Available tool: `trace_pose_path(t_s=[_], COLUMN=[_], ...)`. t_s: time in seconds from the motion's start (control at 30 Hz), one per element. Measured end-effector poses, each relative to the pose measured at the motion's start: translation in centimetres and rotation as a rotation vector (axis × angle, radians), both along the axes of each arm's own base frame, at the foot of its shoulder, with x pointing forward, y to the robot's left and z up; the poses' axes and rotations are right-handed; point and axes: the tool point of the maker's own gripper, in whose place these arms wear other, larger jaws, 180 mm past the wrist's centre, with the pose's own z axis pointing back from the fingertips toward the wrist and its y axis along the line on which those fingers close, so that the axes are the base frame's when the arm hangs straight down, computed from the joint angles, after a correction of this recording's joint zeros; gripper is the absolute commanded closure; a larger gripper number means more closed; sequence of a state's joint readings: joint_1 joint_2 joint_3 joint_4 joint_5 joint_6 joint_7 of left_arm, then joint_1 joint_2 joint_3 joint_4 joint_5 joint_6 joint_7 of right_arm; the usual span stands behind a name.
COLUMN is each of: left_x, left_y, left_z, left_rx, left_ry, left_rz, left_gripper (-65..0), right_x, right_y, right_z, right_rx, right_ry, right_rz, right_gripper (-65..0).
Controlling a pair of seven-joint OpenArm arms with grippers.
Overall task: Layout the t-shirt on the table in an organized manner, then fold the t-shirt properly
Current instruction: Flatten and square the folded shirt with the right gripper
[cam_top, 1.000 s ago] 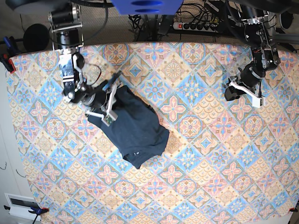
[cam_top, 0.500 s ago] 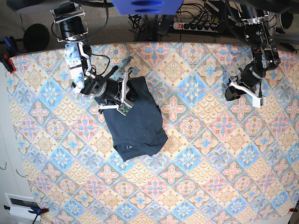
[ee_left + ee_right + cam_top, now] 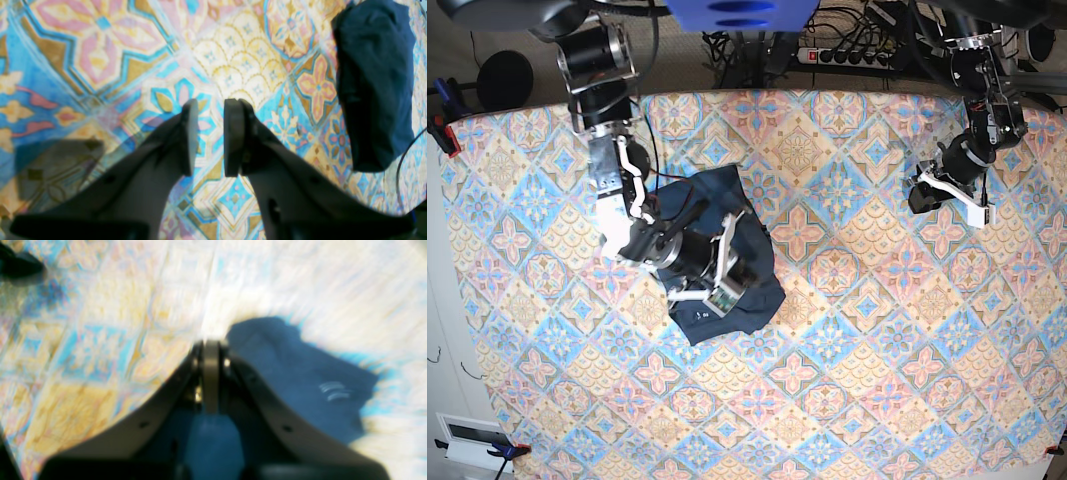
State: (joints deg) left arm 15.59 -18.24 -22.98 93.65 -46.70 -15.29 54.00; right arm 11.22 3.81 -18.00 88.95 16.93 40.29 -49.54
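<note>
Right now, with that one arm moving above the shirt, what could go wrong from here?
The right gripper is shut but empty above the t-shirt, which lies bunched, so more pulling may tangle it rather than spread it. The right wrist view is blurred by motion, so the cloth could slip out. The left gripper hangs open over the table, far from the shirt, giving no counter-hold.

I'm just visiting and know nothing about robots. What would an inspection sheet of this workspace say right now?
Surface: table under a pastel diamond-tile cloth, lying flat.
Job's things: t-shirt, dark navy, bunched, not laid out.
Clutter: nothing seen.
Grippers: right gripper shut, holding nothing, above the t-shirt; left gripper open, holding nothing, away from the shirt.
Cables: thin black cable beside the t-shirt; power strip with plugs behind the table.
Surroundings: clamps at the cloth's edge.
</note>
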Motion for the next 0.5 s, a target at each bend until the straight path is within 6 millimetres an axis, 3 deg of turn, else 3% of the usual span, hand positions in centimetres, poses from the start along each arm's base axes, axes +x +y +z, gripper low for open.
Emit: trace_pose_path(t_s=[0.1,0.13,0.23,0.3,0.37,0.43,0.5], left_x=[-0.1,-0.2,-0.2,-0.1,-0.1,0.2,0.2], left_y=[-0.1,-0.1,-0.1,-0.1,0.0,0.0,-0.1], left_z=[-0.1,-0.2,-0.1,-0.1,-0.1,0.1,0.1], left_rx=[-0.001,-0.001,-0.004,-0.002,0.002,-0.001,-0.004], left_ry=[0.004,0.005,0.004,0.004,0.003,-0.005,-0.007], left_rz=[0.000,0.000,0.000,0.000,0.001,-0.001,0.000], left_gripper=[-12.8,-12.8,-12.8,-12.8,-12.8,-12.8,-12.8], right_x=[0.1,0.9,2.5,1.9,0.8,0.5,1.8], right_y=[-0.5,0.0,4.2,5.3,5.1,3.2,2.3], right_z=[-2.5,-2.1,0.2,-1.3,-4.4,-7.1,-7.6], right_rx=[-0.067,-0.052,0.100,0.115,0.088,0.043,0.066], right_ry=[0.078,0.079,0.065,0.128,0.212,0.271,0.277], right_rz=[-0.016,-0.034,-0.008,0.017,0.007,-0.023,-0.062], right_gripper=[-0.3,-0.3,-0.3,-0.3,-0.3,-0.3,-0.3])
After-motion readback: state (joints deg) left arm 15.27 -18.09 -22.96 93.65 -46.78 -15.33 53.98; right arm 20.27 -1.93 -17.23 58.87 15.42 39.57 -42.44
